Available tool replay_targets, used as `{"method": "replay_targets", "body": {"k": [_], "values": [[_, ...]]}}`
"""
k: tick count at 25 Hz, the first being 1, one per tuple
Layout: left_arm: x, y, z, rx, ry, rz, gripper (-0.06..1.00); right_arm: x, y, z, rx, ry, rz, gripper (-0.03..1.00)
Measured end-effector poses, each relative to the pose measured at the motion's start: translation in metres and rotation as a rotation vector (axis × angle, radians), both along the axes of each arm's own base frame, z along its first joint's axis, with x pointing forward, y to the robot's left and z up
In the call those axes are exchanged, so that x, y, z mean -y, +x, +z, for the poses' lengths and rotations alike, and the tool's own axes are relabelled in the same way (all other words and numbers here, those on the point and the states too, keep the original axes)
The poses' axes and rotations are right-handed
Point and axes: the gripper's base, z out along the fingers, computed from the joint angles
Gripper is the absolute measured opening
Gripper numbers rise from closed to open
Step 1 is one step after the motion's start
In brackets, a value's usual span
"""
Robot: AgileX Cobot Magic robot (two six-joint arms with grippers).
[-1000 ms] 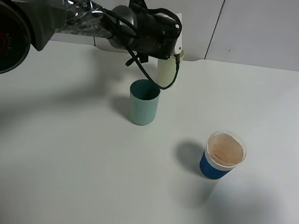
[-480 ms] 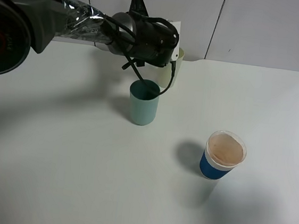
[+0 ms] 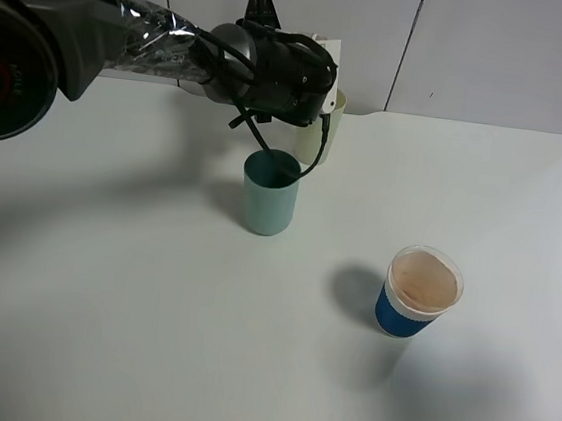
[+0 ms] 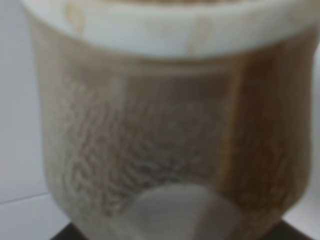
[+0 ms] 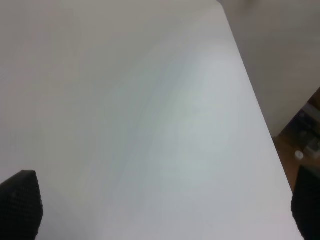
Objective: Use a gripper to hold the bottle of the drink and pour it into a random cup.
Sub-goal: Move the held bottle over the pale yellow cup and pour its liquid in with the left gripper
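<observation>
The fingers of the left gripper are partly closed, and what they seem to grip is the bottle. It fills the left wrist view as a blurred, clear body with a pale band along one end and a brownish drink inside. The fingers themselves are barely seen there, only as dark corners at the edge of the picture. From the high camera the bottle is hidden behind the gripper's black body and white boxy part, so its tilt cannot be told. The gripper hangs at the far side of the table, overlapping the upper part of the pale yellow-green cup, which stands upright close to the wall. Whether the bottle's mouth is over this cup cannot be made out. Just in front of it stands a teal cup, upright, and a black cable loops down from the gripper across its mouth. A blue cup with a white rim stands well apart, nearer the camera and to the right. The right gripper shows only in its own wrist view, its two dark fingertips spread wide over bare table with nothing between them.
</observation>
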Motion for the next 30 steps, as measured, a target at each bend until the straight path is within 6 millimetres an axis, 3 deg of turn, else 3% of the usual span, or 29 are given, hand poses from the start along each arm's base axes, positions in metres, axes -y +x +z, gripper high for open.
{"method": "replay_targets", "body": {"k": [30], "values": [[-0.0049,-0.0005,0.0034,0.022,0.059,0.041,0.33,0.0,0.0,0.0,0.0,0.001,-0.001,0.99]]}}
